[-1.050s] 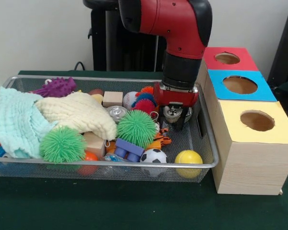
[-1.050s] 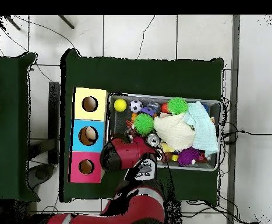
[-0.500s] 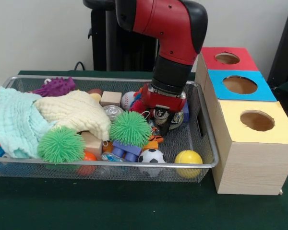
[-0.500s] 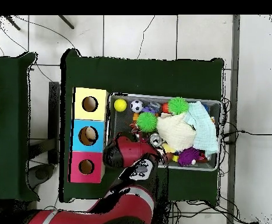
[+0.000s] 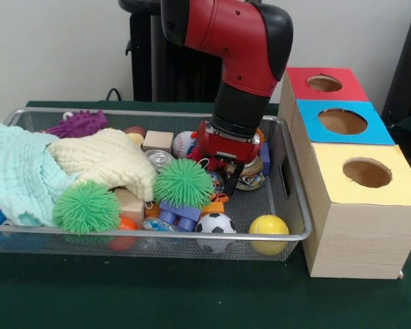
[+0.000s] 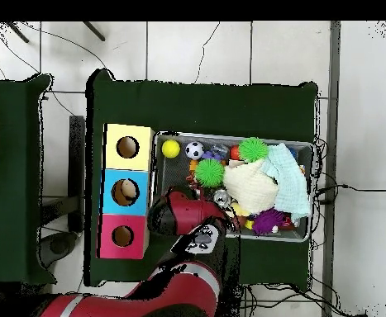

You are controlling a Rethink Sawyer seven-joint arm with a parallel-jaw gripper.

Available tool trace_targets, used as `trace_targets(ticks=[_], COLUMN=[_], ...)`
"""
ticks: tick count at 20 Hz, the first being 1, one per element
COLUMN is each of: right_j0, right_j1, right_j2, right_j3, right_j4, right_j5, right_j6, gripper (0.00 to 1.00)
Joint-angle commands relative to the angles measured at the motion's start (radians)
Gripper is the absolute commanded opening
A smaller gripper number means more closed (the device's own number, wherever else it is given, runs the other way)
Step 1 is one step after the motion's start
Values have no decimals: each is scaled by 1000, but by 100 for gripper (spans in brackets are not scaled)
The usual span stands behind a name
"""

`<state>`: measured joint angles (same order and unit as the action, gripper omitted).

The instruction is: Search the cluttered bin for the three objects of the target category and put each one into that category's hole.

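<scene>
Red arm's gripper [image 5: 229, 168] sat low in wire-mesh bin [image 5: 292, 205], finger state unclear. Green spiky ball [image 5: 183, 183] at its 9 o'clock, soccer ball [image 5: 215, 224] and yellow ball [image 5: 269, 227] toward 6.

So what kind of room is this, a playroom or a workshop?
Probably a robotics lab: a robot arm reaches into a wire bin of toys, beside a wooden box with three coloured holes, over a cable-strewn tiled floor.

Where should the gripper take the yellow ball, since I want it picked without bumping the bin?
Probably straight from above, closing across the middle of the yellow ball. It is round, so any width serves, but it sits in the wire bin's front corner, close to both walls, with the soccer ball beside it.
</scene>
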<state>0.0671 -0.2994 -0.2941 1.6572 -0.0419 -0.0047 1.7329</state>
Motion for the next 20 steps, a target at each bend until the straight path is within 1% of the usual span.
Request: trace_targets(ticks=[1,4,5,8,10,14,16,19,20], right_j0=[-71,-68,-63,-57,-60,-63,-64,-77,-89], right_j1=[81,82,84,89,83,85,79,39,1], right_j2=[-2,-5,-10,-14,-12,-3,1,21,38], right_j3=[-47,-41,-45,-42,-48,-39,-32,-8,14], right_j4=[47,53,56,61,69,78,83,78,66], right_j5=[151,150,144,120,147,152,172,208,219], right_j6=[139,144,144,154,148,147,145,131,119], gripper=[100,100,0,0,0,0,0,0,0])
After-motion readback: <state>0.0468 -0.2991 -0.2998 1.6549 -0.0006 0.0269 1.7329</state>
